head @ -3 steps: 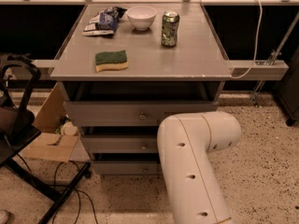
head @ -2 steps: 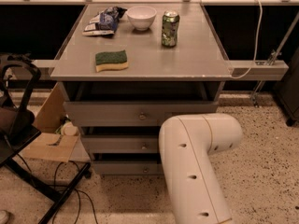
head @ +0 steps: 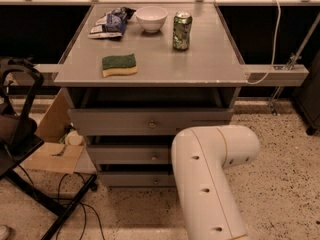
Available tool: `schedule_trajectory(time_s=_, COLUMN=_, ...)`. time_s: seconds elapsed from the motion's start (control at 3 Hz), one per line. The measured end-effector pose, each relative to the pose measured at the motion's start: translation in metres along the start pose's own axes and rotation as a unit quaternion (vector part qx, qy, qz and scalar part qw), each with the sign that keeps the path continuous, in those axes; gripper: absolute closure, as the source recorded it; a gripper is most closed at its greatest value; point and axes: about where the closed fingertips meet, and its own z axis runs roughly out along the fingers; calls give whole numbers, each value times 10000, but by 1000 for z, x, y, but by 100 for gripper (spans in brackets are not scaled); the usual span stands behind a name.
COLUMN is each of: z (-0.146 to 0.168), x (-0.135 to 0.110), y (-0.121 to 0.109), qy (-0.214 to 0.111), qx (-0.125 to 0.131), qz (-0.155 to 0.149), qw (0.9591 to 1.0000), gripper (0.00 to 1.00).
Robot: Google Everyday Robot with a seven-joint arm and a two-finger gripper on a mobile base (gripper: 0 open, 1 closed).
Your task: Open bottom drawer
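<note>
The bottom drawer (head: 135, 179) is the lowest of three grey drawer fronts under the grey table (head: 210, 66). It has a small round knob (head: 156, 181) at its centre and looks shut. Its right part is hidden behind my white arm (head: 210, 179), which rises from the bottom edge and bends to the right in front of the drawers. My gripper is out of view; only this arm link shows. The middle drawer (head: 125, 155) and the top drawer (head: 115, 121) sit above it, both with shut-looking fronts.
On the table top lie a green and yellow sponge (head: 119, 64), a white bowl (head: 151, 18), a green can (head: 182, 31) and a snack bag (head: 111, 23). A black chair (head: 20, 139) and a cardboard box (head: 52, 149) stand on the left. Cables lie on the floor.
My arm link has shifted slightly to the right. The drawers and the things on the table have not moved.
</note>
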Motion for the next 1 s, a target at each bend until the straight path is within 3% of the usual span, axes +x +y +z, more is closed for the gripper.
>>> schedule_trajectory(time_s=1.0, z=23, x=-5, y=-18, qy=-159, qx=259, qz=46, qw=9995, gripper=0)
